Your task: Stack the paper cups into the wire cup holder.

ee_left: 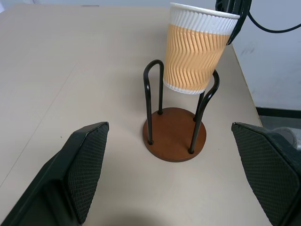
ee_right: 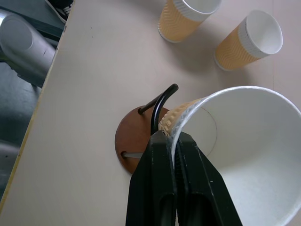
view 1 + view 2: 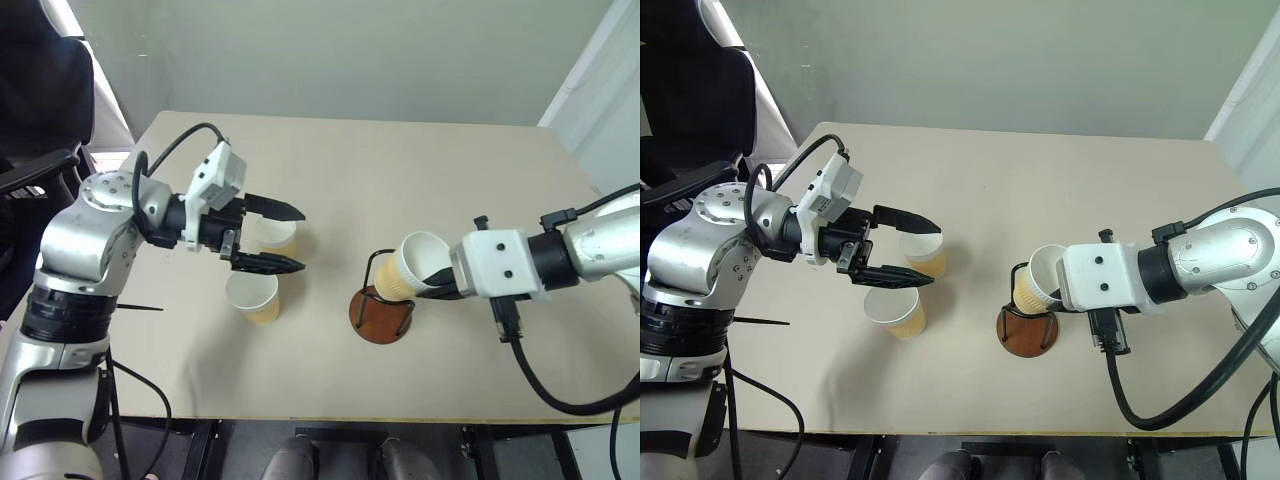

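on the table (image 3: 420, 170) the right gripper (image 2: 171, 141) pinches the rim of one paper cup (image 1: 200, 49), tipped just above the wire cup holder (image 1: 175, 134), while the left gripper (image 3: 268, 236) hangs wide open over two other cups (image 2: 218, 26), and no writing shows.

Bright, even light; soft shadows, seemingly sharp.

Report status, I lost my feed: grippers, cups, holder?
Right gripper shut on cup, tilted between wire cup holder loops, not seated. Left gripper open over two cups. Nothing blocking.
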Available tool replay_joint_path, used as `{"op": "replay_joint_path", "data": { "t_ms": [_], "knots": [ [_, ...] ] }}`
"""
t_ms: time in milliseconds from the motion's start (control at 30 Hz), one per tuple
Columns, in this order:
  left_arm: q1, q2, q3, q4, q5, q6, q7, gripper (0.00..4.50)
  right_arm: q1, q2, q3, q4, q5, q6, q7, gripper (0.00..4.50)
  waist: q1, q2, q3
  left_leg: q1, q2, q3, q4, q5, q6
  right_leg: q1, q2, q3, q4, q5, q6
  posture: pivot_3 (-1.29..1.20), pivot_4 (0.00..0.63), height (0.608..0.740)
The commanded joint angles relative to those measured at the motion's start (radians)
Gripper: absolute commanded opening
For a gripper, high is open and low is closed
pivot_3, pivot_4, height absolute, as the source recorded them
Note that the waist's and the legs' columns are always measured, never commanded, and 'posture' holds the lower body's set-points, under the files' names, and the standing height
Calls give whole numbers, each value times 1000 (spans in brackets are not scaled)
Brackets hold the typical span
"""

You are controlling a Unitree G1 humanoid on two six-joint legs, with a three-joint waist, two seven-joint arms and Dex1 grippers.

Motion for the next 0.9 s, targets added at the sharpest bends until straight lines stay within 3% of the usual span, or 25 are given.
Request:
{"op": "replay_joint_path", "data": {
  "t_ms": [33,233,433,567,733,900],
  "knots": [
    [-13,7,24,-29,-7,0,2,4500,-12,16,3,-24,-4,-15,-19,650,0,0,0,0,0,0,0,0,0,0,0,0,0,0,0,0,150,740],
    [-11,7,28,-31,-9,0,6,4500,-31,52,12,3,-23,-22,-53,2671,0,0,0,0,0,0,0,0,0,0,0,0,0,0,0,0,150,740],
    [-2,24,35,-47,8,-17,21,4500,-59,129,-32,70,-3,24,-143,2671,-2,0,0,0,0,0,0,0,0,0,0,0,0,0,0,0,150,740],
    [32,84,45,-98,52,-62,25,4500,-102,211,-110,107,76,124,-229,2671,-4,0,0,0,0,0,0,0,0,-1,0,0,0,0,0,0,150,740],
    [106,198,51,-161,140,-152,22,4500,-126,228,-195,134,175,197,-254,2671,-4,0,0,0,0,0,-1,0,0,-1,0,0,-1,0,0,0,150,740],
    [166,280,73,-241,144,-135,19,4500,-108,211,-281,151,301,237,-227,2671,-3,0,0,-1,0,0,-1,0,0,-1,0,0,-1,0,0,0,150,740]
  ]
}}
